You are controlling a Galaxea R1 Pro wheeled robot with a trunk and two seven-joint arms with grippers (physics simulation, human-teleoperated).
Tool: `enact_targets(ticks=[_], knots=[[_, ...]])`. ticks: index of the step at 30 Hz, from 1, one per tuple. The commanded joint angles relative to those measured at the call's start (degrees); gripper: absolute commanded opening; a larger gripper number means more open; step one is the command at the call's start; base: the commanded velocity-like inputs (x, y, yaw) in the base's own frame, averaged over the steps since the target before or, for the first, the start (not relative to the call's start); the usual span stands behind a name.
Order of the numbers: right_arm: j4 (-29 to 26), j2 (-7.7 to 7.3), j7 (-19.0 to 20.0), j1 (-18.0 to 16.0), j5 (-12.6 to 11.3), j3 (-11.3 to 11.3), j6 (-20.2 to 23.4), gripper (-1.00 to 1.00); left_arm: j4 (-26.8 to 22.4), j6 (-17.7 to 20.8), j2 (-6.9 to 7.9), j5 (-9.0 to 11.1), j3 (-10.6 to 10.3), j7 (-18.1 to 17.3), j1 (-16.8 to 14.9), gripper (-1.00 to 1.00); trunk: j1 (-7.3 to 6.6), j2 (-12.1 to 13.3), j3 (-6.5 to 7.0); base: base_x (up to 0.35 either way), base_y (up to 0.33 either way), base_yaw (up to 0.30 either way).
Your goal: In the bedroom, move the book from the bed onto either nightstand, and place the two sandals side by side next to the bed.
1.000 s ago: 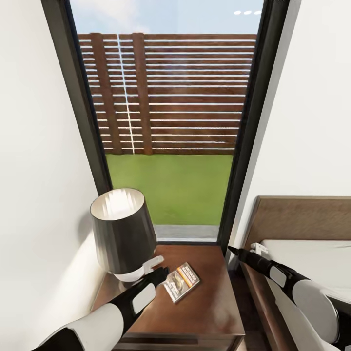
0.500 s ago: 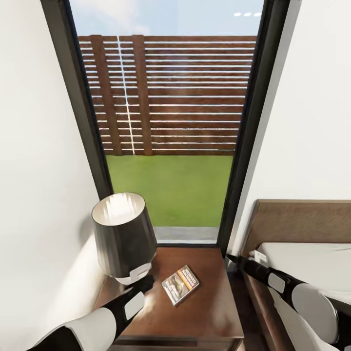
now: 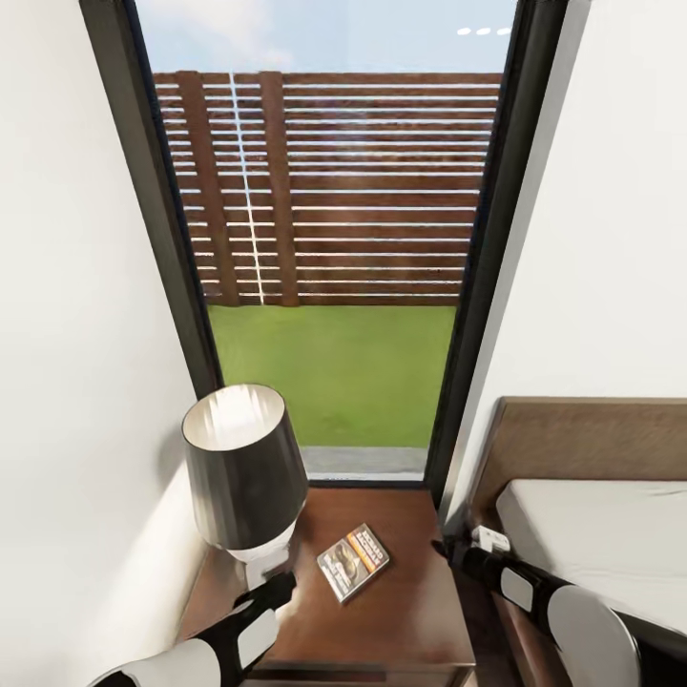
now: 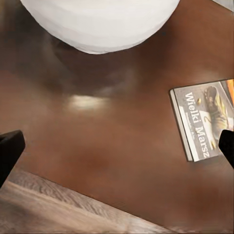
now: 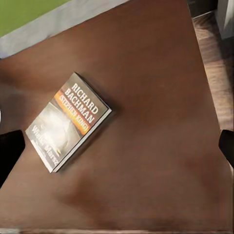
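From your head camera, the book lies flat on the glossy top of the nightstand, turned at an angle, a little right of the top's middle. A lamp with a black shade stands on the far left part of the same top, and the book sits just beside its white base without touching. Your left end effector hovers over the near left part of the nightstand, just beside the lamp base and apart from the book; its fingers look close together here, though the angle does not settle it. Your right end effector hangs at the nightstand's right edge, between it and the bed; you cannot tell its state from here. Behind stands the tall black-framed window.

Your left wrist camera shows both black fingertips at opposite edges of the frame, set wide apart with nothing between them but brown wood. The book lies near one fingertip and the white lamp base is beyond.

Your right wrist camera shows its fingertips likewise spread wide and empty, above the nightstand top, with the book face up, orange band across its cover.
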Motion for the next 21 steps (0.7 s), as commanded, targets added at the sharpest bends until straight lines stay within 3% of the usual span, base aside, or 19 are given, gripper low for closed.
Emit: enact_targets(ticks=[1,9,21], knots=[[0.1,-0.01,0.2,0.6,-0.3,-0.3,0.1,1.0,0.6,-0.3,0.0,0.4,-0.5,0.3,0.5,1.0,-0.23,0.4,0.13,0.0,0.0,0.0],[0.1,0.04,0.2,7.3,-0.2,-0.3,0.1,1.0,3.4,-3.5,0.01,0.4,-0.5,0.1,3.6,1.0,-1.99,3.6,1.57,0.0,0.0,0.0],[0.1,0.11,0.2,11.4,-0.1,-0.3,0.1,1.0,4.1,-4.4,0.07,0.4,-0.5,0.0,7.1,1.0,-4.62,8.4,3.72,0.0,0.0,0.0]])
